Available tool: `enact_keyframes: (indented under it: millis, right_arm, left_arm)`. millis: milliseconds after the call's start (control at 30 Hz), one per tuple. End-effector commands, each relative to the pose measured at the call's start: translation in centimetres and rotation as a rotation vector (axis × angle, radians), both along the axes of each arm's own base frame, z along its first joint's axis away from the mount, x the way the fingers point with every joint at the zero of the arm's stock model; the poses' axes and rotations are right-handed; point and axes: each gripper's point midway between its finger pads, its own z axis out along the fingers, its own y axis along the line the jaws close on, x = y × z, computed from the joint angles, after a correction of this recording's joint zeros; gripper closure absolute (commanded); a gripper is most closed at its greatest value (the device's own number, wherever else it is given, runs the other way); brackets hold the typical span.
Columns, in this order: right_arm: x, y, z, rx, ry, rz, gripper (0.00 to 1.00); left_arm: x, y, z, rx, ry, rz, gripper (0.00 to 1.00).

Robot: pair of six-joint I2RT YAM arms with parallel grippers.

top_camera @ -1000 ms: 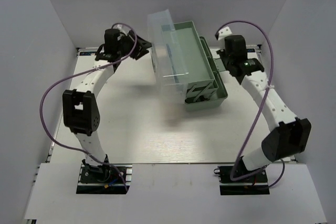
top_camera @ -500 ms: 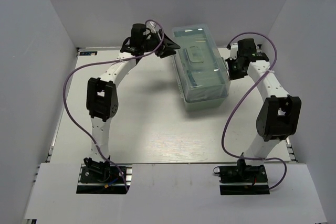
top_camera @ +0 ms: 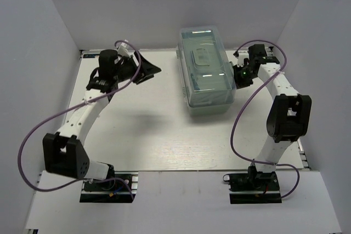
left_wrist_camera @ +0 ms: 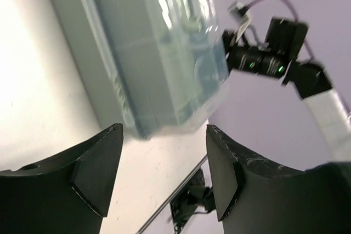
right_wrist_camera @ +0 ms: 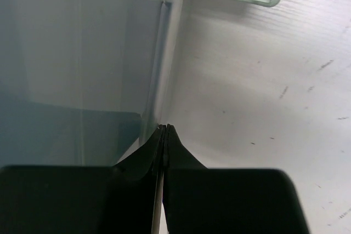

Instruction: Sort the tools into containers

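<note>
Pale mint-green rectangular plastic toolbox (top_camera: 207, 75) with its translucent lid shut sits on the white table (top_camera: 153, 130), straight ahead of the left gripper (top_camera: 153, 70) and apart from its jaws, which are spread wide with nothing between them. Over on the other side the right gripper (top_camera: 239, 75) is clenched on nothing, tips just beside the box's side wall; touching or not, can't tell. My guess is it's stiff, smooth, kinda slippery and light, with a flexy lid. Best hold looks like the moulded handle (top_camera: 201, 56) on top, not the slick walls. Can't make out any tools inside.
</note>
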Motion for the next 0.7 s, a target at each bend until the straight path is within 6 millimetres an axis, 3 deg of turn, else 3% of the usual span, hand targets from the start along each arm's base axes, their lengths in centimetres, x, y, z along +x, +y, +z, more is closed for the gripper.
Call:
enact_keyframes:
  millis: [0,67,100,233,533,667]
  right_arm:
    - [-1.8,3.0,2.0,0.133,0.022,0.080,1.00]
    - [-2.1,2.8,1.6,0.107,0.029,0.079,1.00]
    - [-2.1,2.7,1.4,0.102,0.029,0.076,1.00]
    - [-2.6,2.7,1.4,0.117,0.038,0.083,1.00]
    - [-4.2,4.8,2.6,0.235,0.058,0.134,1.00]
    - [-3.4,2.4,1.4,0.083,0.030,0.065,1.00]
  left_arm:
    - [-2.2,1.7,-4.3,0.064,0.054,0.031,0.28]
    - [-3.4,1.9,-4.6,0.055,0.057,0.035,0.28]
    - [-4.1,2.0,-5.8,0.059,0.078,0.034,0.28]
    - [-5.1,2.3,-6.3,0.060,0.081,0.034,0.28]
    - [-7.4,2.9,-7.9,0.093,0.102,0.031,0.27]
    - [-8.3,3.3,-8.5,0.107,0.115,0.035,0.25]
